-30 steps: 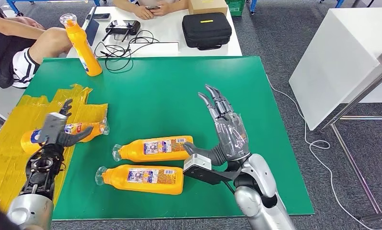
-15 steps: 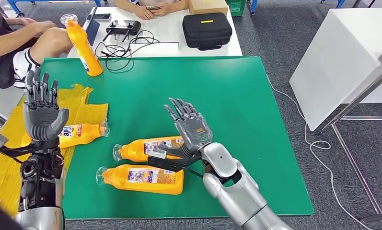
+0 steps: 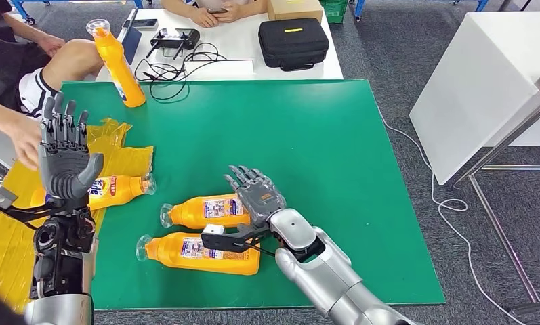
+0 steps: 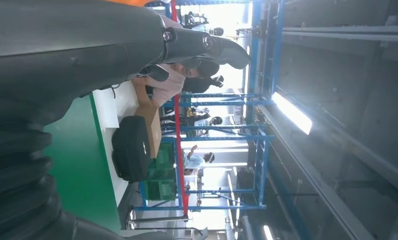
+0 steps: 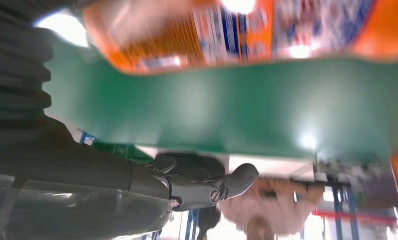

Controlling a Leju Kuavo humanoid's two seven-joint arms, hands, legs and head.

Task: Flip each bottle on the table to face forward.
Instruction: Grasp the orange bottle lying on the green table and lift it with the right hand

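Three orange bottles lie on their sides on the green table (image 3: 335, 142): one (image 3: 118, 190) on the yellow sheet, a middle one (image 3: 202, 211) and a front one (image 3: 199, 251). A fourth bottle (image 3: 118, 65) stands upright at the far left corner. My right hand (image 3: 256, 196) is open, fingers spread over the base end of the middle bottle; whether it touches is unclear. The right wrist view has a blurred bottle (image 5: 236, 30) close above the table (image 5: 211, 105). My left hand (image 3: 64, 153) is raised upright and open, holding nothing, in front of the bottle on the sheet.
A person's hand (image 3: 24, 140) reaches in at the left edge beside my left hand. A crumpled yellow sheet (image 3: 9, 223) covers the table's left side. Behind stands a white table with a black case (image 3: 293, 42), cables and a controller (image 3: 174, 39).
My right hand moved down onto the middle bottle's base end. My left hand lifted off the bottle on the sheet and turned upright. A person's hand came in at the left.
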